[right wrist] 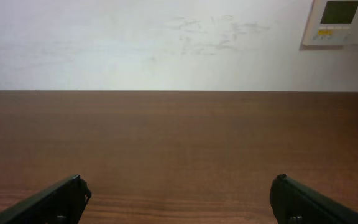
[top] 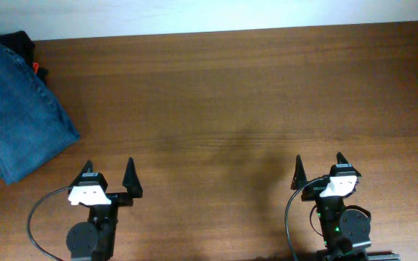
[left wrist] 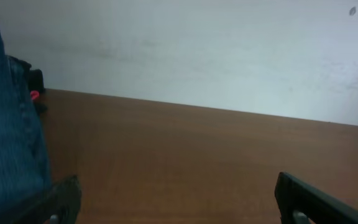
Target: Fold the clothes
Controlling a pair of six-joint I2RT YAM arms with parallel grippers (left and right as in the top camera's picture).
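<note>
The blue denim jeans (top: 17,112) lie folded in a compact stack at the table's far left; they also show at the left edge of the left wrist view (left wrist: 8,137). My left gripper (top: 109,172) is open and empty near the front edge, to the right of and in front of the jeans, apart from them. In its own view the fingers (left wrist: 178,199) frame bare wood. My right gripper (top: 319,163) is open and empty at the front right, and its fingers (right wrist: 178,198) show only bare table between them.
A black garment pile with a small red tag (top: 27,51) lies behind the jeans at the back left corner, also in the left wrist view (left wrist: 33,87). The brown wooden table (top: 231,101) ends at a white wall. A wall panel (right wrist: 340,22) hangs at upper right.
</note>
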